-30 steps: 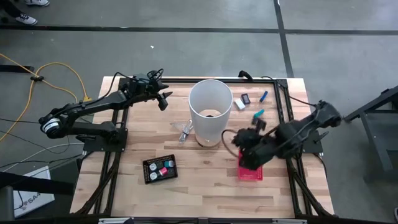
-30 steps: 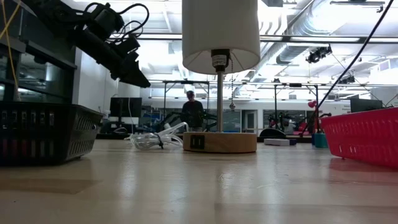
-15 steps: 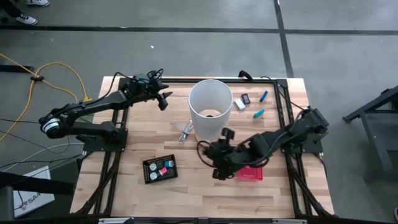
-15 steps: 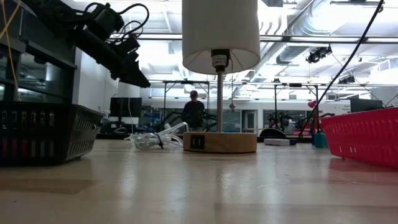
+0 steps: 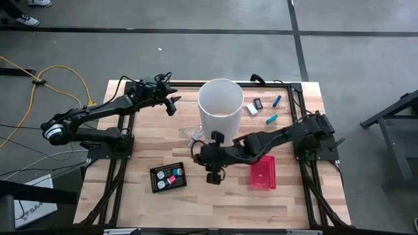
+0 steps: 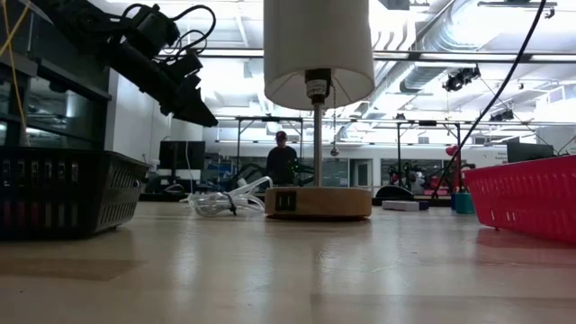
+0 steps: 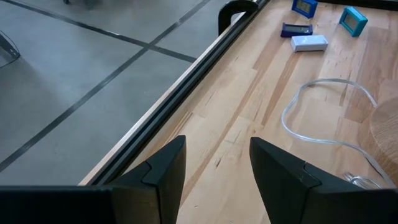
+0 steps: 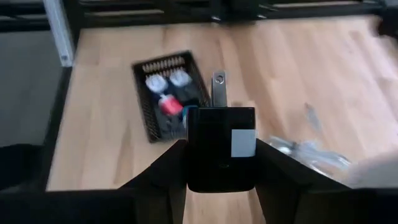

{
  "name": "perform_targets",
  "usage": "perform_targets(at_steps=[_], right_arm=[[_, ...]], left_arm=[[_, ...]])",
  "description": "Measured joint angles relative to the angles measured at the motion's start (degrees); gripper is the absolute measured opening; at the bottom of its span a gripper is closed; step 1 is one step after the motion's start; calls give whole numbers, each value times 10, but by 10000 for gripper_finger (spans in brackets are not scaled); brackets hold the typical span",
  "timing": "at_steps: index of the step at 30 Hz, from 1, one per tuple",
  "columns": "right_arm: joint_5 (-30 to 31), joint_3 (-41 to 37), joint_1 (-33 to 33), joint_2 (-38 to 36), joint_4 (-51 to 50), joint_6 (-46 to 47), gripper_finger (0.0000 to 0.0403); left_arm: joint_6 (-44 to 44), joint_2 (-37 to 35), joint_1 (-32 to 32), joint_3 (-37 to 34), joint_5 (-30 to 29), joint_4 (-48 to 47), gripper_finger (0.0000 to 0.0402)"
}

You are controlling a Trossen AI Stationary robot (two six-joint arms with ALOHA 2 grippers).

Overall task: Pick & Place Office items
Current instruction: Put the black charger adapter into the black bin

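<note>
My right gripper point(image 5: 213, 171) hangs over the middle of the table, between the lamp's base and the black tray point(image 5: 168, 177), shut on a black boxy item point(image 8: 214, 146) that has a white label and a metal tab. The tray holds pink, teal and white pieces. A white block point(image 5: 252, 109), a small black piece point(image 5: 258, 103), a blue stick point(image 5: 277, 100) and a teal piece point(image 5: 271, 119) lie at the far right. My left gripper point(image 5: 173, 103) hovers open over the far left with nothing between its fingers point(image 7: 168, 168). My right gripper pinches the black item by its two opposite sides point(image 8: 190, 152) between its two fingers. The fingers slant downward from the table's right. The item is lifted clear of the table, its metal tab point(image 8: 219, 88) pointing away from the gripper toward the tray.
A lamp with a white shade point(image 5: 221, 114) and a wooden base point(image 6: 317, 203) stands at the centre. A clear plastic bundle point(image 5: 194, 137) lies left of it. A red mesh basket point(image 5: 262, 175) sits near right. A black frame point(image 7: 186, 93) edges the table.
My right gripper has swung from above the red basket toward the table's left, past the lamp's base, to a spot beside the black tray, sinking a little and turning as it went. The left arm kept still.
</note>
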Motion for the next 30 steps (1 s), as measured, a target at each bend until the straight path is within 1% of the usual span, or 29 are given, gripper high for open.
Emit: perform_targets(at_steps=[3,6,8,12,14,17,22,26,28,30], right_arm=[[-49,0,-9,19,24,-28,139],[-66,-1,-11,28,33,-42,139],[-72,-1,-7,28,34,-43,139],[-67,-1,9,27,55,-44,139],[-65,-1,20,24,69,-44,139],[-64,0,35,22,90,-44,139],[-36,0,47,22,93,-45,139],[-33,0,47,22,93,-45,139],[-33,0,46,22,94,-50,139],[-33,0,45,22,94,-59,139]], left_arm=[[0,0,0,0,0,0,172],[-11,0,0,0,0,0,172],[-53,0,-3,0,0,-2,172],[-174,0,-11,0,0,-2,172],[-199,0,-13,0,0,-4,172],[-204,0,-13,0,0,-19,172],[-220,0,-13,0,0,-71,172],[-196,0,-14,0,5,-102,172],[-167,0,-18,0,35,-106,172],[-138,0,-23,0,103,-104,172]])
